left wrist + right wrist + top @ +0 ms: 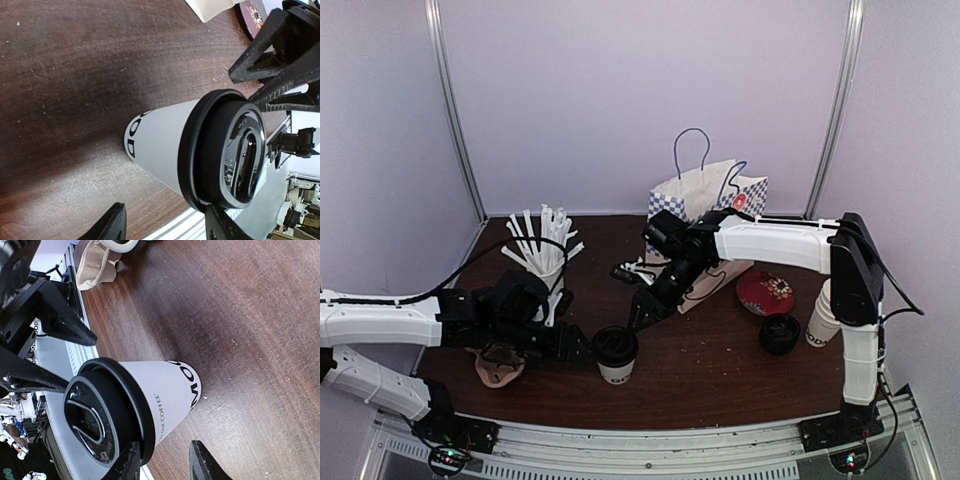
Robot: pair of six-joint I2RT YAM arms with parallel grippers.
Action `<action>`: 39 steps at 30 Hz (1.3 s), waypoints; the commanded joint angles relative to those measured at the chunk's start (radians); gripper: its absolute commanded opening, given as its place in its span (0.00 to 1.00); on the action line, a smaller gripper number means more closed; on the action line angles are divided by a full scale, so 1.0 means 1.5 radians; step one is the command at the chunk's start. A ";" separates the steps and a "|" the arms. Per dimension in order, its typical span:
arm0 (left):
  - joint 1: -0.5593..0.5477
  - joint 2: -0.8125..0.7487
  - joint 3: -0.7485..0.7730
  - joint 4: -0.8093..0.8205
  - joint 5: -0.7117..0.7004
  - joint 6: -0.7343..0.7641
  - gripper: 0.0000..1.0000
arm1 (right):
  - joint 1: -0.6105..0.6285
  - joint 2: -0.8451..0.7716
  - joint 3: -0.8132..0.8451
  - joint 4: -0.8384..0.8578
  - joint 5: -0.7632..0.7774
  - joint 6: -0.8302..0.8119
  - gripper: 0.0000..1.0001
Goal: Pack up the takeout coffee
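One takeout coffee (616, 353), a white paper cup with black lettering and a black lid, stands upright near the table's front. My left gripper (572, 345) is just left of it, low over the table. In the left wrist view the cup (162, 145) lies ahead of my open left gripper (167, 227), whose right fingertip (222, 225) sits at the lid's rim. My right gripper (645, 305) hangs just behind and right of the cup. In the right wrist view it (165, 465) is open, with the cup (167, 387) just ahead and nothing between the jaws.
A checked paper bag (705, 200) with blue handles stands at the back. A cup of white straws (545, 255) is at the left, a crumpled tan item (500, 366) below it. To the right sit a red plate (765, 292), a loose black lid (779, 333) and stacked white cups (822, 320).
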 commanded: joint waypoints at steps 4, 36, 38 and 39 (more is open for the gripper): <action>-0.006 0.033 -0.006 0.052 0.015 -0.003 0.56 | -0.001 -0.021 -0.016 0.003 -0.004 0.003 0.36; -0.014 0.019 0.115 -0.176 -0.070 0.164 0.59 | 0.002 -0.064 0.048 -0.042 -0.001 -0.040 0.37; -0.014 0.034 0.154 -0.208 -0.056 0.190 0.61 | 0.001 -0.063 0.065 -0.059 0.013 -0.046 0.38; -0.014 0.041 0.173 -0.223 -0.052 0.205 0.63 | 0.000 -0.063 0.074 -0.064 0.018 -0.046 0.39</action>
